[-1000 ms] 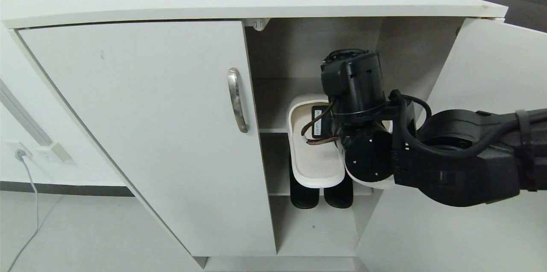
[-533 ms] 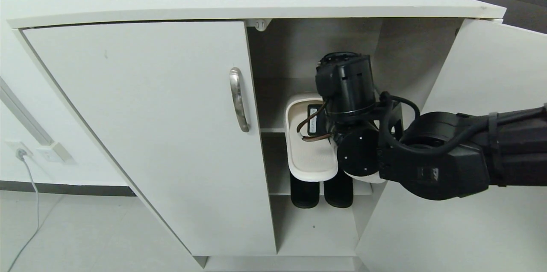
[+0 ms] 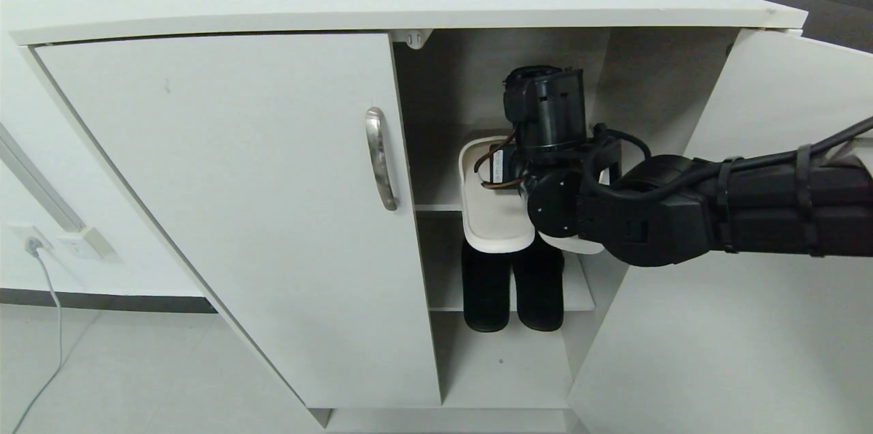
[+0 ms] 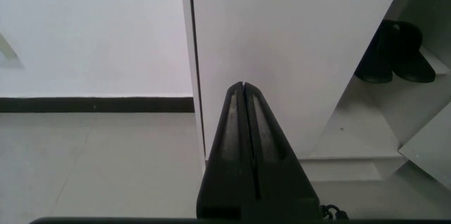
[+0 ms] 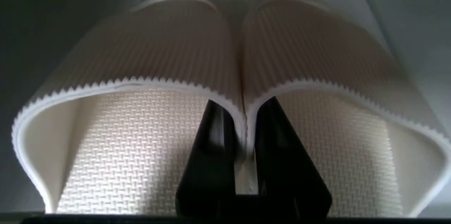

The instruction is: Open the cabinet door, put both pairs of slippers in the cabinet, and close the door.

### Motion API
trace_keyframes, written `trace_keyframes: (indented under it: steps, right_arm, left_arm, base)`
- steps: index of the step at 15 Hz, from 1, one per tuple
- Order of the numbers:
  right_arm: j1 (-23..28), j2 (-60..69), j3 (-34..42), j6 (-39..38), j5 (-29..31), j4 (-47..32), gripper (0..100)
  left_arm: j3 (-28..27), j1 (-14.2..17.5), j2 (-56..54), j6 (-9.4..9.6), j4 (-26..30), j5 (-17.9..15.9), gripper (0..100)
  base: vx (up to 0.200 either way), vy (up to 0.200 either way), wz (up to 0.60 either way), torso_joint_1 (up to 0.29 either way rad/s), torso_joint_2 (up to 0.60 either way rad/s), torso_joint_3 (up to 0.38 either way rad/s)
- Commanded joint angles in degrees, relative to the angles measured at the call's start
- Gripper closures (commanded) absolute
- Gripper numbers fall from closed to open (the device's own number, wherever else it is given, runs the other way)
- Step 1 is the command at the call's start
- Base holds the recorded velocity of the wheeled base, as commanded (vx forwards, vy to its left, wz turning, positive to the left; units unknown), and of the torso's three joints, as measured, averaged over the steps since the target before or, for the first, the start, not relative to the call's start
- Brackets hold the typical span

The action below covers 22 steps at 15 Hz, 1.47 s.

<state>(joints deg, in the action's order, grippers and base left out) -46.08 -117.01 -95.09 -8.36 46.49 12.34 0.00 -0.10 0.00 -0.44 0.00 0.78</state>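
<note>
A pair of white slippers (image 3: 494, 215) lies partly on the cabinet's upper shelf (image 3: 436, 203), heels sticking out past its front edge. My right gripper (image 5: 243, 122) is shut on the white slippers (image 5: 141, 111), pinching the two inner strap edges together; in the head view the wrist hides its fingers. A pair of black slippers (image 3: 511, 291) lies on the shelf below, heels toward me. The right cabinet door (image 3: 750, 147) stands open and the left door (image 3: 239, 202) is closed. My left gripper (image 4: 244, 90) is shut and holds nothing, low in front of the left door, with the black slippers (image 4: 394, 51) off to its side.
The left door has a metal handle (image 3: 380, 159) beside the opening. The cabinet top (image 3: 409, 4) overhangs the shelves. A wall socket with a cable (image 3: 31, 243) sits low on the wall at the far left. Bare grey floor lies before the cabinet.
My right arm has pushed the white slippers deeper into the cabinet, farther onto the upper shelf. The black slippers below are more exposed now.
</note>
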Motion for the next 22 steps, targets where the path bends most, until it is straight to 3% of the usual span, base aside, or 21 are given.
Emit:
trace_keyframes:
  steps: [1, 7, 21, 22]
  right_arm:
    - [0.64, -1.56, -3.61, 1.33, -0.44, -0.12, 100]
    - [2.4, -4.55, -8.18, 2.83, -0.88, -0.47, 100]
    - [2.57, -5.6, -8.1, 2.83, -1.23, -0.56, 100]
    - [2.57, -5.6, -8.1, 2.74, -1.23, -0.56, 0]
  left_arm:
    - [0.0, 0.01, 0.0, 0.0, 0.0, 0.01, 100]
    - [0.0, 0.01, 0.0, 0.0, 0.0, 0.01, 100]
    - [0.0, 0.01, 0.0, -0.09, 0.0, 0.1, 100]
    - [0.0, 0.01, 0.0, -0.09, 0.0, 0.1, 100]
  base:
    - [0.0, 0.0, 0.0, 0.0, 0.0, 0.0]
    - [0.0, 0.0, 0.0, 0.0, 0.0, 0.0]
    - [0.0, 0.0, 0.0, 0.0, 0.0, 0.0]
    - [0.0, 0.0, 0.0, 0.0, 0.0, 0.0]
